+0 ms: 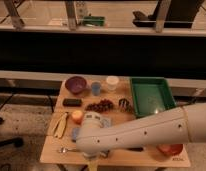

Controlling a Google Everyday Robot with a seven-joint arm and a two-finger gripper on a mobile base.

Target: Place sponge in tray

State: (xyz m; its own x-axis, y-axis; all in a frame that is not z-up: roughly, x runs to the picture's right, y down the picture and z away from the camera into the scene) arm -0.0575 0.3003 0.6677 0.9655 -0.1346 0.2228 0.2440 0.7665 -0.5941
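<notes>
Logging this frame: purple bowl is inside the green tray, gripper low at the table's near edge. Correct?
Not quite. The camera view shows the purple bowl standing on the table, far left, apart from the green tray. The gripper is indeed low at the near edge.

On my feed the tray reads as green plastic with a dull sheen. Left of it, the table is pale matt wood and the bowl smooth purple plastic. In front of the tray the arm wears a smooth white shell. The gripper sits well to the tray's lower left.
</notes>
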